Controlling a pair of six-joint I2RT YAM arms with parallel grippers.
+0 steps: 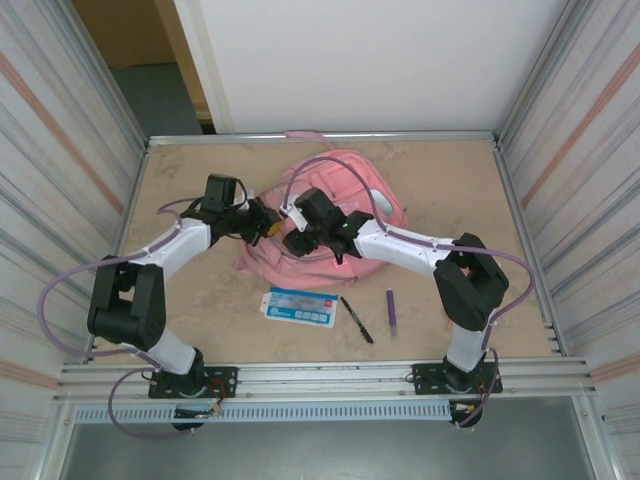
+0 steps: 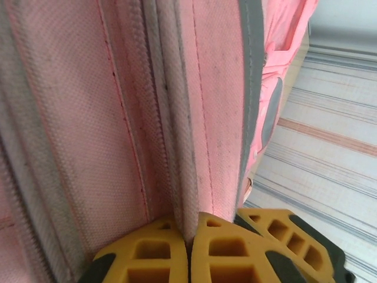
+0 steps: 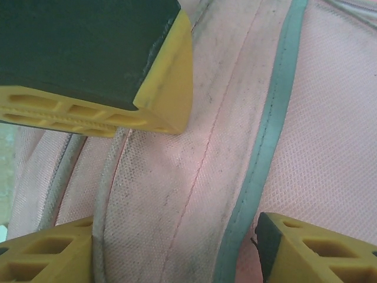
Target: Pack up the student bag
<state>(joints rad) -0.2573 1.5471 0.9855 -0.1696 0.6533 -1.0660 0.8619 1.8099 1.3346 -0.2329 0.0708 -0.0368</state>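
Observation:
The student bag, pink fabric with grey-green piping, lies in the middle of the table. My left gripper reaches its left edge. In the left wrist view that gripper is shut on an upright fold of the bag along a seam. My right gripper hovers right beside it over the bag's front edge. In the right wrist view this gripper stands open, its yellow fingertips straddling a wide band of the bag. A yellow-and-black finger block of the other gripper hangs close above.
On the table in front of the bag lie a white-and-blue flat pack, a black pen and a purple pen. Metal rails edge the table, and ribbed walls stand on its left and right sides.

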